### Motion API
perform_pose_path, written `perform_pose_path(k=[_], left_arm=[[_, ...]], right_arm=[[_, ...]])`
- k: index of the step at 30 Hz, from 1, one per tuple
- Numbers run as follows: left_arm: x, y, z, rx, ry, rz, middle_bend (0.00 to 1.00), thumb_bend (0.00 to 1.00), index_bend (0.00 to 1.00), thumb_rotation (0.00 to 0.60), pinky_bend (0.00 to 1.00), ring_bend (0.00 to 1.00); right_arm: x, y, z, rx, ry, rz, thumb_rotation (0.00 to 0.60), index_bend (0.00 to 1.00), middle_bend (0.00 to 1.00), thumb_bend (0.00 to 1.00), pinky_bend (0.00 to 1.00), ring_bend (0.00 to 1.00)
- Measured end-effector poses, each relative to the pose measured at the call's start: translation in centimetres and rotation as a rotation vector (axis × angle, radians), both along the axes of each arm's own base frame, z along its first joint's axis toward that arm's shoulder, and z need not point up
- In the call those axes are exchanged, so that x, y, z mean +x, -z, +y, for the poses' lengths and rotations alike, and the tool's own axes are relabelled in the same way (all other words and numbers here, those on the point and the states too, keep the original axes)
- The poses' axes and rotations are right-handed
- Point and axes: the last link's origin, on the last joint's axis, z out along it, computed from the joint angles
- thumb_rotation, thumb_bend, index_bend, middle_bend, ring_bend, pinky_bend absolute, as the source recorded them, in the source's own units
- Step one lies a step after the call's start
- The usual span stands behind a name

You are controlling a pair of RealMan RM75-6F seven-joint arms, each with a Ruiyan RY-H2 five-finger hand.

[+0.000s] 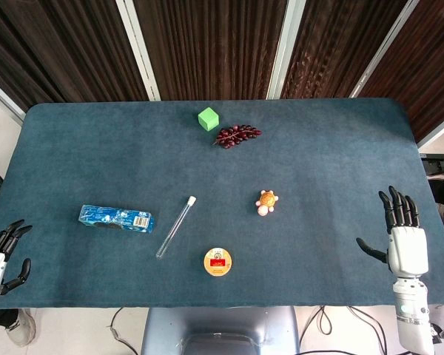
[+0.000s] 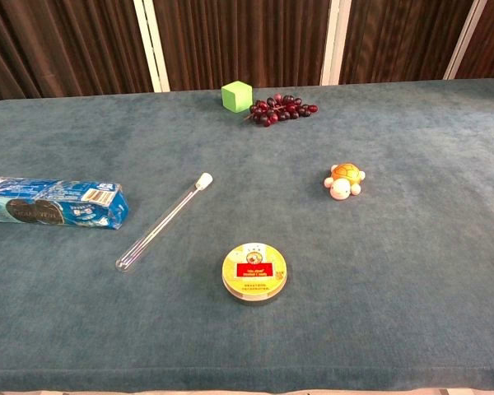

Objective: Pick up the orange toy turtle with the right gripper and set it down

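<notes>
Turtle (image 1: 267, 202) right of centre on table (image 1: 74, 148). Tube (image 1: 176, 226) left of it, packet (image 1: 115, 217) farther left. Tin (image 1: 217, 262) lower centre. Cube (image 1: 208, 118) upper centre, grapes (image 1: 236, 135) just right. Hands (image 1: 405, 240) (image 1: 1, 257) at lower corners.

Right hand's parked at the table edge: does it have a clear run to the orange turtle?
Probably yes. The right hand is open, and only bare table lies between it and the orange turtle.

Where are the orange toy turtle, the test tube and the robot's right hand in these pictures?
orange toy turtle (image 1: 267, 201), head view, on its orange shell.
test tube (image 2: 160, 223), chest view, middle of the clear tube.
right hand (image 1: 405, 240), head view, on the white back of the hand.
</notes>
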Motion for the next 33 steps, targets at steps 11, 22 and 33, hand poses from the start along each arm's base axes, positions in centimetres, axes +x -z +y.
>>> perform_pose_path(k=[11,22,33], left_arm=[[0.1,0.0,-0.2,-0.010,0.019,0.001,0.08,0.51,0.14,0.600,0.34,0.15],[0.1,-0.1,-0.6,-0.016,0.027,-0.007,0.08,0.51,0.14,0.600,0.35,0.15],[0.0,-0.4,-1.0,-0.015,0.036,-0.013,0.08,0.51,0.14,0.600,0.35,0.15]], right_arm=[[0.9,0.6,-0.8,0.027,-0.070,0.008,0.600,0.01,0.01,0.05,0.15,0.11],[5.0,1.6,-5.4,0.119,-0.252,0.098,0.600,0.38,0.29,0.10,0.84,0.95],[9.2,5.3,-12.5,0.335,-0.242,0.144,0.600,0.42,0.36,0.30,0.91,1.00]])
